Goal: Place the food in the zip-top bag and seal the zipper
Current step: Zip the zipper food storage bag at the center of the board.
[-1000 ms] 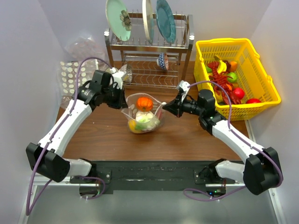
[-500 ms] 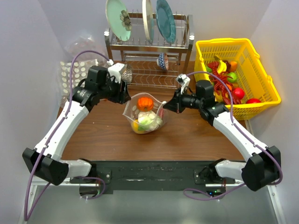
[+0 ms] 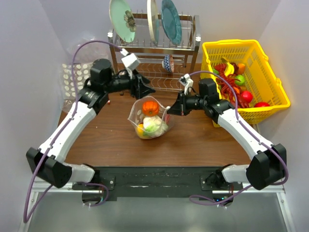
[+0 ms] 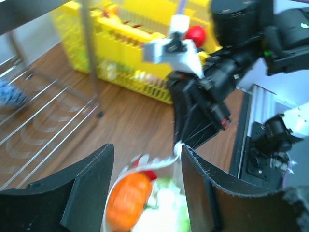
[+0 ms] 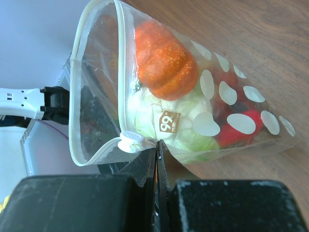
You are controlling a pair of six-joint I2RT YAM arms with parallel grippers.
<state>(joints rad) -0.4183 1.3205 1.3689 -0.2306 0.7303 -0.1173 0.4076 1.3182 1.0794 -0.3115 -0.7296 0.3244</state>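
The zip-top bag (image 3: 161, 126) stands open-mouthed on the table's middle, holding food: an orange pumpkin (image 3: 150, 108), a green-white cabbage (image 5: 169, 121) and a red piece (image 5: 236, 130). My right gripper (image 3: 175, 110) is shut on the bag's right rim, its jaws (image 5: 158, 145) pinching the plastic just beside the white slider (image 5: 131, 141) of the zipper (image 5: 123, 58). My left gripper (image 3: 144, 89) is open and empty, just behind and above the bag's mouth. In the left wrist view the pumpkin (image 4: 126, 203) shows between its spread fingers (image 4: 87, 193), apart from both.
A yellow basket (image 3: 277, 92) with more toy food stands at the right. A metal dish rack (image 3: 189, 48) with plates stands right behind the left gripper. A flat dotted pack (image 3: 72, 77) and a wrinkly clear sack (image 3: 89, 48) lie at the back left.
My left gripper has moved from the bag's left rim to the back and right, turning to point over the mouth. The right gripper kept its hold and stayed in place.
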